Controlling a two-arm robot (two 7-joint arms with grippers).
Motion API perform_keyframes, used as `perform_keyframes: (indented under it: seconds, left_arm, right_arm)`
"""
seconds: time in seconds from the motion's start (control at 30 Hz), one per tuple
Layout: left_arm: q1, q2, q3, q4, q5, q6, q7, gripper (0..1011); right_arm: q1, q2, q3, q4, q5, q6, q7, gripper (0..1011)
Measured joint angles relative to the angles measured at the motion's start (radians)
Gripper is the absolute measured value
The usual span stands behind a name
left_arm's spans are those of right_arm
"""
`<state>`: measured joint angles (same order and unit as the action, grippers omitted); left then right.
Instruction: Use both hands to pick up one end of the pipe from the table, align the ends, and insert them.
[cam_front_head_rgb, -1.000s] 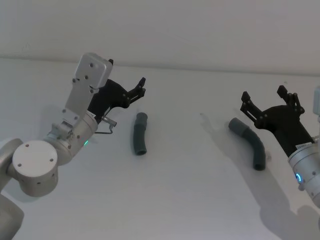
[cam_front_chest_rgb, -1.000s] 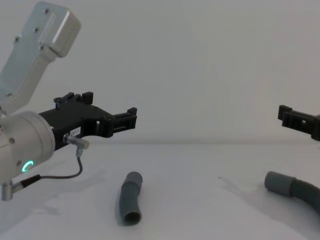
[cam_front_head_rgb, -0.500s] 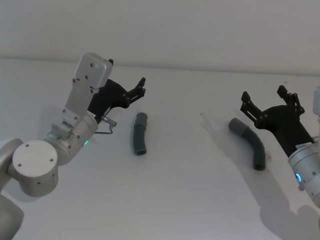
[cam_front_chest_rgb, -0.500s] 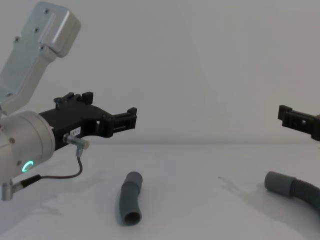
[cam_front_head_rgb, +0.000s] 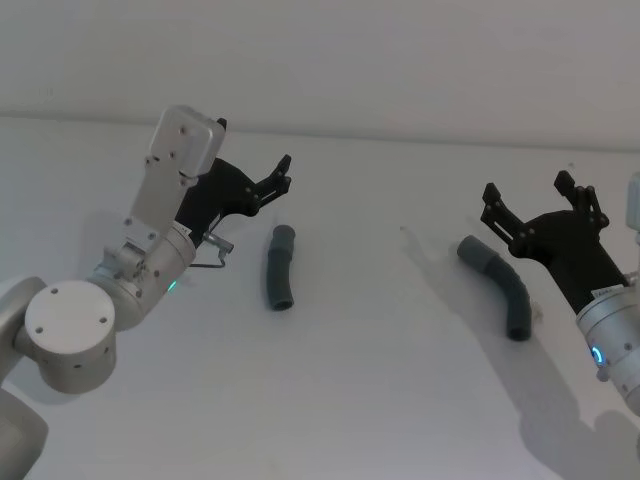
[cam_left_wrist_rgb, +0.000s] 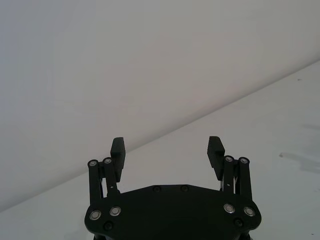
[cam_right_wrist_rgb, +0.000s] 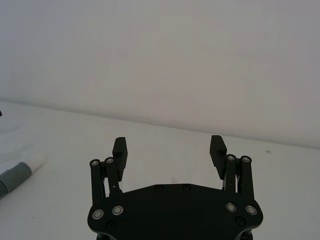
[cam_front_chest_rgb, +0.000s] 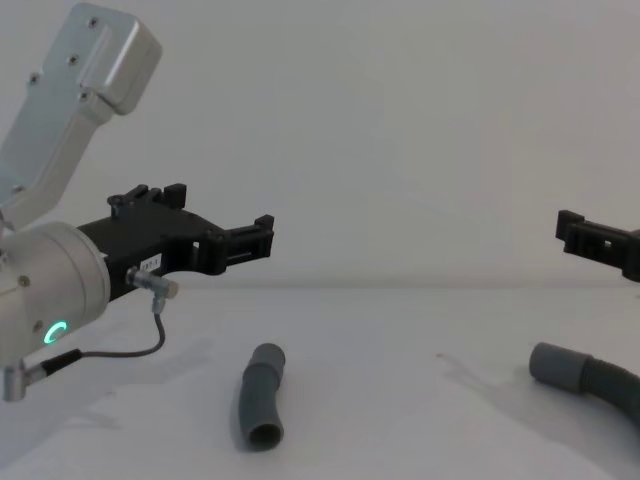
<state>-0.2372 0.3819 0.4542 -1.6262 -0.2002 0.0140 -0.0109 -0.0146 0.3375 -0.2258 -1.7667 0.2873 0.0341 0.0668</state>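
Toward the upper left of the head view, the left gripper (cam_front_head_rgb: 284, 174) is being held above the table (cam_front_head_rgb: 380, 400). Its two black jaws are being held wide apart, and nothing is being gripped between them. The same spread is being shown in the left wrist view, where white table and pale wall (cam_left_wrist_rgb: 150, 60) are being seen through the gap.

Just to the right of that gripper and slightly lower in the frame, the short bent piece (cam_front_head_rgb: 277, 268) of the pipe is being left flat on the table, untouched. It is being seen running from top to bottom of the frame with a slight bow. In the chest view its open round end is being turned toward the camera, near the lower middle of the frame.

At the right edge of the head view, the right gripper (cam_front_head_rgb: 527, 188) is being held above the table, its jaws likewise spread with nothing clasped. Beside it to the left, the long piece (cam_front_head_rgb: 500, 282) is being left on the table, curving from its smooth cuff (cam_front_head_rgb: 468, 247) at the upper left down toward the lower right. At the left edge of the right wrist view, a grey end is being shown. The two pieces are being seen well apart, with bare table between them.
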Motion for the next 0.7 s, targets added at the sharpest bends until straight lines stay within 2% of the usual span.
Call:
perform_keyframes:
  seconds: [0.1, 0.3, 0.5, 0.7]
  left_arm:
    - [0.000, -0.001, 0.000, -0.001, 0.000, 0.003, 0.000, 1001]
    - [0.004, -0.004, 0.001, -0.016, -0.001, 0.050, -0.001, 1001]
    - [0.014, -0.011, 0.004, -0.049, -0.010, 0.131, 0.003, 1001]
    - [0.031, -0.022, 0.006, -0.096, -0.023, 0.238, 0.018, 1001]
  right_arm:
    - [0.000, 0.000, 0.000, 0.000, 0.000, 0.000, 0.000, 1004]
    - [0.000, 0.000, 0.000, 0.000, 0.000, 0.000, 0.000, 1004]
    - [0.000, 0.000, 0.000, 0.000, 0.000, 0.000, 0.000, 1004]
    - [0.000, 0.000, 0.000, 0.000, 0.000, 0.000, 0.000, 1004]
